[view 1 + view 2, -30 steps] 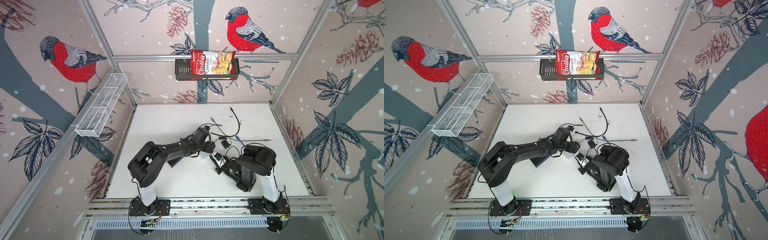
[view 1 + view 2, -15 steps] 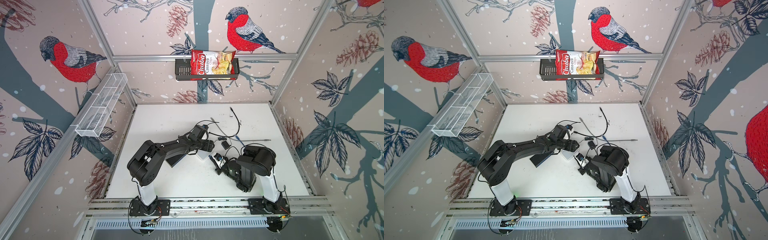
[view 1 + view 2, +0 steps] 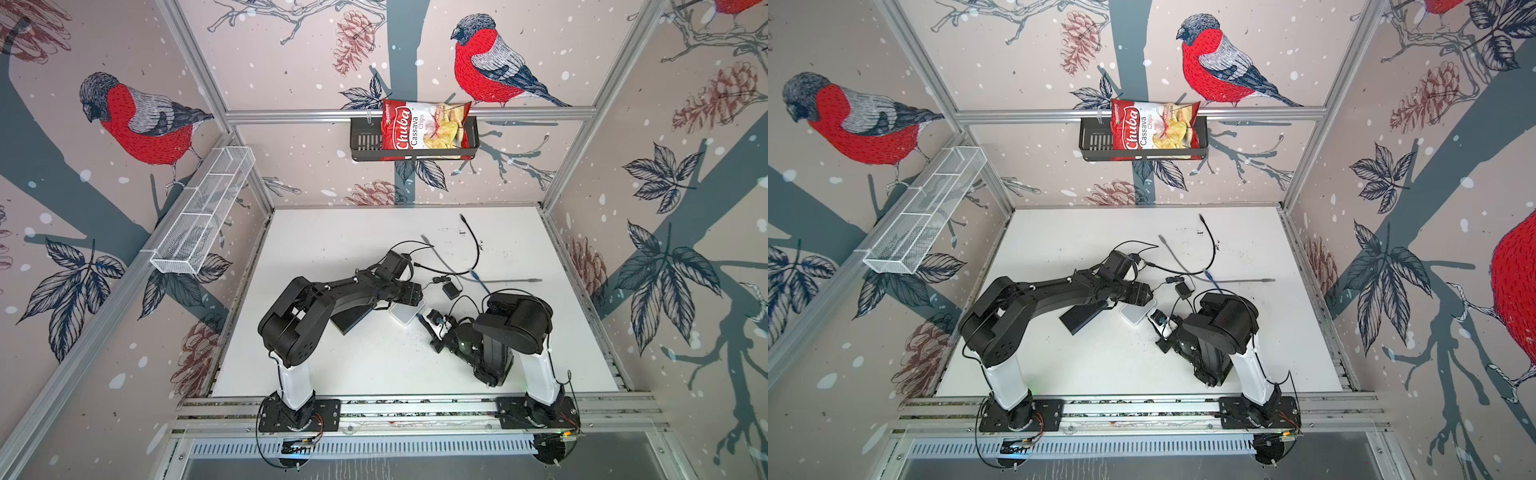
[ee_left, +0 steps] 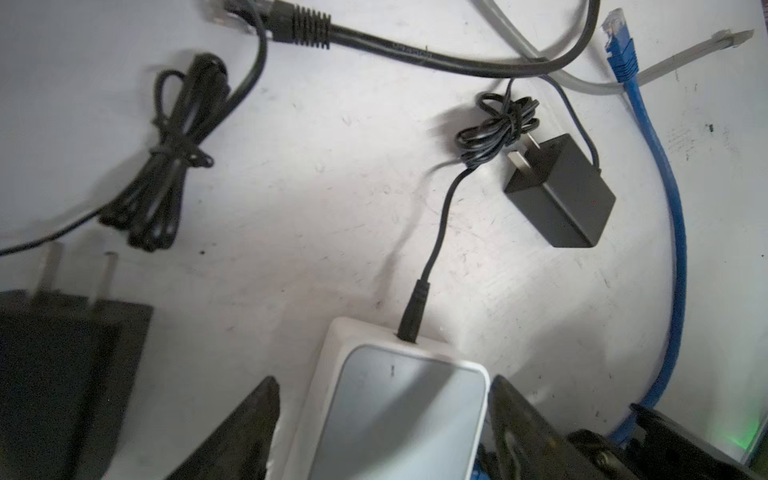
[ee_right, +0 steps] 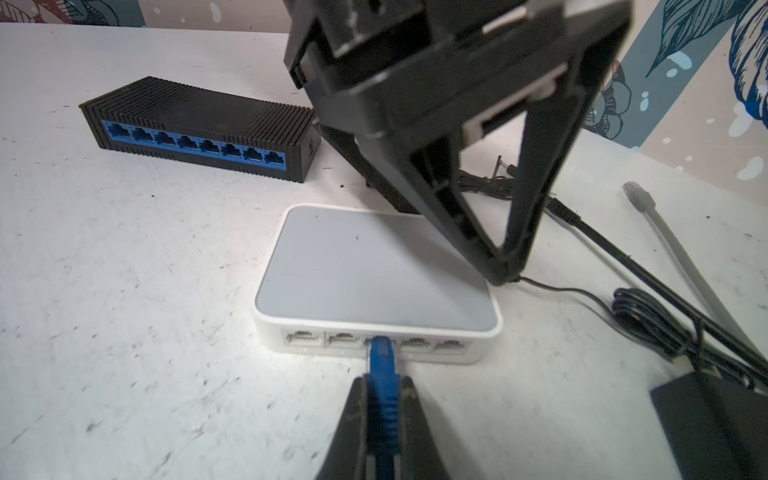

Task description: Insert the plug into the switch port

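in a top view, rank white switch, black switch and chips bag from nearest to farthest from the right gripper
1. white switch, just ahead of the right gripper, which grips the blue plug.
2. black switch, farther left, partly under the left arm.
3. chips bag, high at the back.

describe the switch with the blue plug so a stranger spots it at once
Near the middle of the white table lies a small white plastic switch with a grey top. A blue cable plug sits at its middle port, unlike the long black ribbed switch beside it.
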You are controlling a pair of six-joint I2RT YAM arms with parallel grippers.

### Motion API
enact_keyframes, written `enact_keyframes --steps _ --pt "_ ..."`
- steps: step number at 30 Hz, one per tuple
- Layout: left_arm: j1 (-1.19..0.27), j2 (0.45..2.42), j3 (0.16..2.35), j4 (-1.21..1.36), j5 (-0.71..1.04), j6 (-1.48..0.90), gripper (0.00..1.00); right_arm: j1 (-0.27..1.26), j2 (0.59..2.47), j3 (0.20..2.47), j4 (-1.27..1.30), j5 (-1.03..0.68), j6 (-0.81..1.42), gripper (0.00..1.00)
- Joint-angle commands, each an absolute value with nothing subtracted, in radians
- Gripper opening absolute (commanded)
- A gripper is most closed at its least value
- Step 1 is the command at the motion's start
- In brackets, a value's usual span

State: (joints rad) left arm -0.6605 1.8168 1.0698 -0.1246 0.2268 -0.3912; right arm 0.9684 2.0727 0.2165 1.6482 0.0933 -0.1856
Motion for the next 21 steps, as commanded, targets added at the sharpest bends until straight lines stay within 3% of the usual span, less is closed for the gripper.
enact_keyframes --steps 1,8,14,21 --pt "-0.641 1.788 1.07 -0.138 0.193 -0.378 0.79 0.971 2.081 0.213 1.663 0.092 -0.219 0.0" --pt "-0.62 1.754 1.069 -0.184 0.098 -0.384 0.75 0.973 2.079 0.211 1.663 0.098 -0.216 0.0" --pt "-0.62 1.776 1.067 -0.235 0.045 -0.4 0.45 0.973 2.081 0.212 1.665 0.098 -0.213 0.0" --pt "-0.621 1.816 1.073 -0.242 0.04 -0.402 0.33 0.973 2.086 0.213 1.671 0.093 -0.214 0.0"
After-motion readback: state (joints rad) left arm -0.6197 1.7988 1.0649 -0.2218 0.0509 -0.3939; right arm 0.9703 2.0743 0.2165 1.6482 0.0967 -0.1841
